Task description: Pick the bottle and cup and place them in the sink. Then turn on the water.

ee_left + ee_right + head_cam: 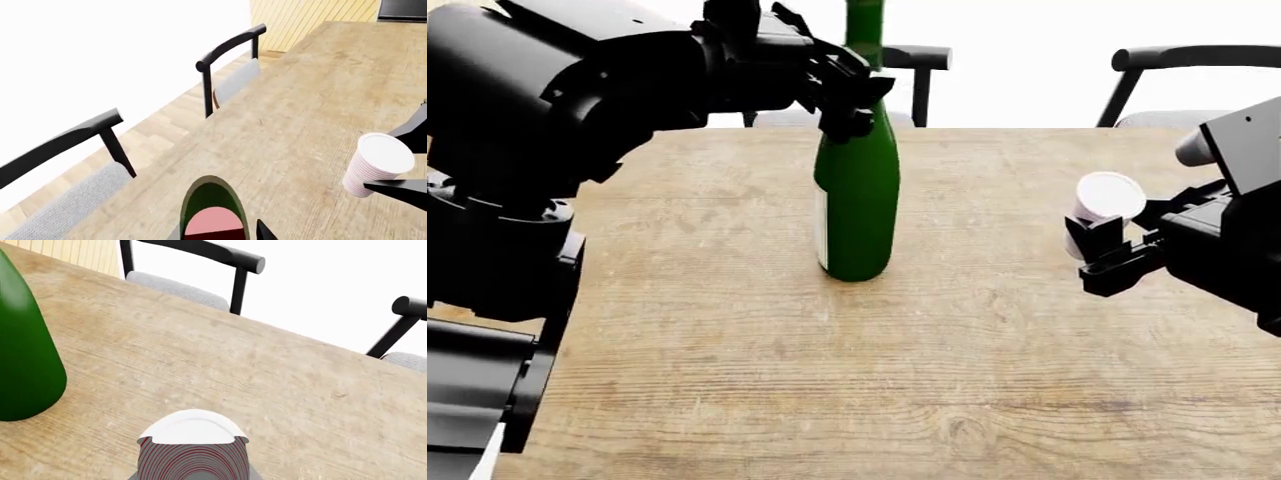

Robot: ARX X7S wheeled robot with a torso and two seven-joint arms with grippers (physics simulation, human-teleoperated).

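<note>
Holding bottle (857,200): my left claw (843,100) pinches its shoulder; glossy, heavy, slippery, mid-counter (827,380).
Cup (1101,205): right claw (1108,250) pinches it, right side; light, crushable.

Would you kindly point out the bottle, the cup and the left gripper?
bottle (858,210): head view, green body.
cup (1105,197): head view, white rim.
left gripper (851,100): head view, fingertips at bottle's shoulder.

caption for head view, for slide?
Left gripper on bottle neck, right gripper at cup, over table.
</note>
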